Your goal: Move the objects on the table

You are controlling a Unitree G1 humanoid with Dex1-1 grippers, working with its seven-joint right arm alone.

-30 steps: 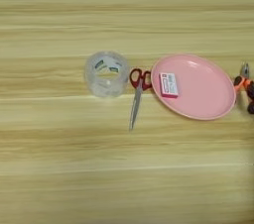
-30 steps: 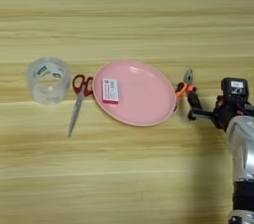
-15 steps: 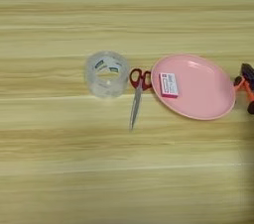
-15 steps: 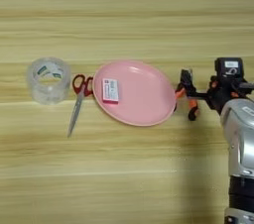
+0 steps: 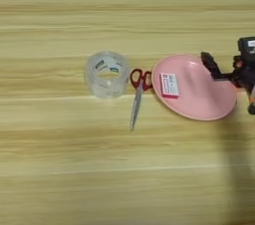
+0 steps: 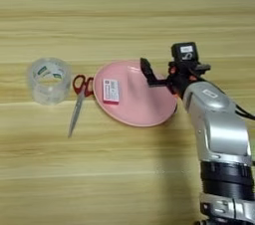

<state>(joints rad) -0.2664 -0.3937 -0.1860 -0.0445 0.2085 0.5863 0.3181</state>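
A clear tape roll stands at the left of the table. Red-handled scissors lie right of it, blades pointing toward me. A pink oval plate lies in the middle with a small pink-white card on its left part. My right gripper is over the plate's right rim, on the silver forearm that rises from the bottom right. The pliers are mostly hidden by the gripper; only an orange patch shows against it. They are not held.
A black block with a white label sits atop the gripper's wrist. The forearm covers the table right of the plate. Bare wood stretches across the far side, the left side and the near left.
The gripper has moved left, from around the pliers beside the plate to over the plate's right rim. Tape roll, scissors, plate and card have stayed where they were.
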